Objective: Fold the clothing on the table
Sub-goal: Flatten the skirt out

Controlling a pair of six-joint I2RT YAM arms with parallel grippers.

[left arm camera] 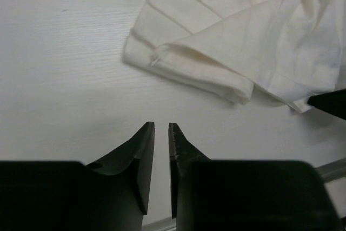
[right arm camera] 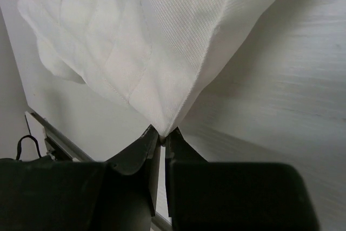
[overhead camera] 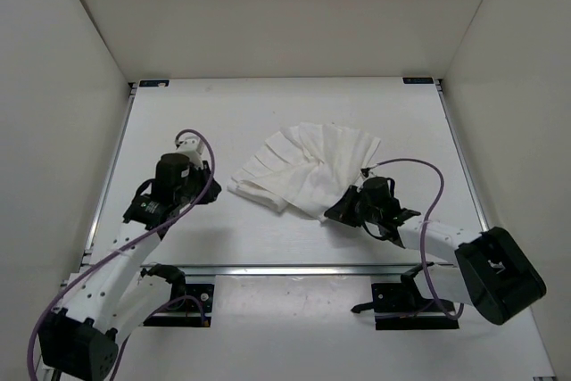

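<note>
From above, the white pleated fabric clothing lies mid-way across the matte white bench, its long axis running near-left to far-right.

At the left wrist, the black left gripper is narrowly gapped and empty, short of the clothing's folded edge.

At the right wrist, the black right gripper pinches the clothing's near corner.

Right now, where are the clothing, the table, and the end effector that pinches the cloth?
the clothing (overhead camera: 308, 167): top view, middle of the pleated white fabric.
the table (overhead camera: 196, 109): top view, bare far-left surface.
right end effector (right arm camera: 162, 133): right wrist view, between its fingertips, shut on a clothing corner.
</note>
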